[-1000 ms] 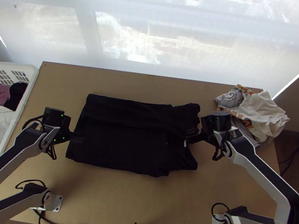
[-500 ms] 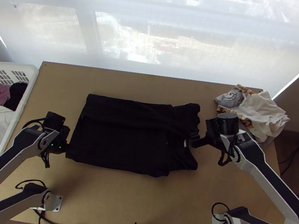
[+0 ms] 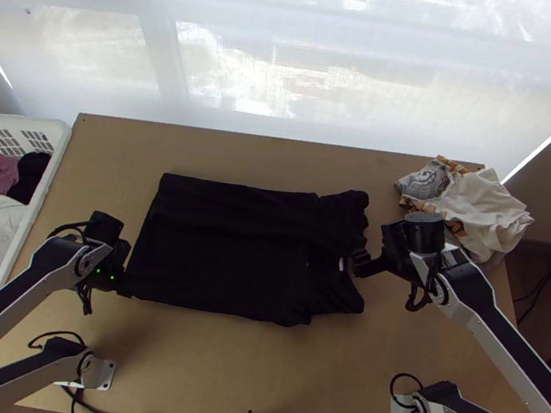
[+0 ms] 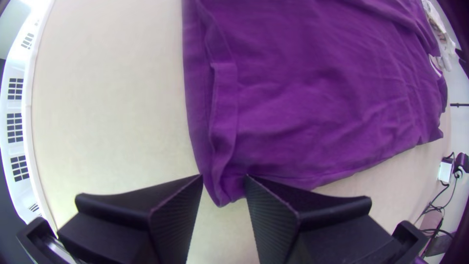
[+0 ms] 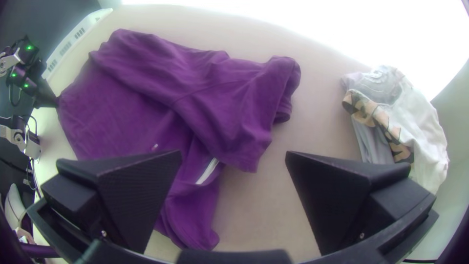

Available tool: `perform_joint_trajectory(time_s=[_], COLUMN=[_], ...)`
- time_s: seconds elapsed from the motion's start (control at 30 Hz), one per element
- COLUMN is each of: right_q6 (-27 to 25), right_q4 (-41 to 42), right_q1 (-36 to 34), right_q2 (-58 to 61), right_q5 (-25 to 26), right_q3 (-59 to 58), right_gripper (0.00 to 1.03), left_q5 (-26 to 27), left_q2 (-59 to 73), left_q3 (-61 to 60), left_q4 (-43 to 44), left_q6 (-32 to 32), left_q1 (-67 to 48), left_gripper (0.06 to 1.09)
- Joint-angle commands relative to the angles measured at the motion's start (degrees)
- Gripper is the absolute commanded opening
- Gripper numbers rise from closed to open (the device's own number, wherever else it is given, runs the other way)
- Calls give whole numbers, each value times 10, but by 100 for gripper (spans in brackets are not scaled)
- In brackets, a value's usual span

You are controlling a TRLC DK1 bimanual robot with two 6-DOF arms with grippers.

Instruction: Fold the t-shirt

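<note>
The shirt lies partly folded on the table, one corner between the left gripper's parted fingers; a shallow pinch might catch only the top layer, skewing the fold. The right gripper, wide apart at the other end, could close short of cloth.

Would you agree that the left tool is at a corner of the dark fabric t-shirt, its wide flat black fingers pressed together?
No: the left wrist view shows the fingers apart; the left tool is at a corner of the dark fabric t-shirt.
</note>
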Motion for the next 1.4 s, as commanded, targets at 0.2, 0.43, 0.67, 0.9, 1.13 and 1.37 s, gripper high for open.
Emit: perform_joint_trajectory(time_s=[0.2, 0.43, 0.67, 0.9, 1.13, 1.37], right_q6=[-14, -39, -42, -45, -44, -41], right_q4=[-84, -136, -145, -145, -132, -102], right_q1=[49, 144, 200, 273, 317, 334], right_q2=[-33, -37, -13, 14, 44, 77], right_q5=[-22, -30, -52, -57, -60, -64], right_q3=[-3, -13, -22, -43, -38, -27], right_gripper=[99, 98, 98, 98, 93, 92], left_q5=[31, 47, 49, 49, 49, 49], left_q2=[19, 19, 12, 14, 16, 21], left_q3=[-14, -2, 22, 26, 25, 25], left_q4=[46, 61, 69, 71, 71, 75], left_q6=[-2, -11, -29, -36, -42, -43], left_q1=[8, 25, 43, 44, 45, 45], left_gripper=[9, 9, 9, 9, 9, 9])
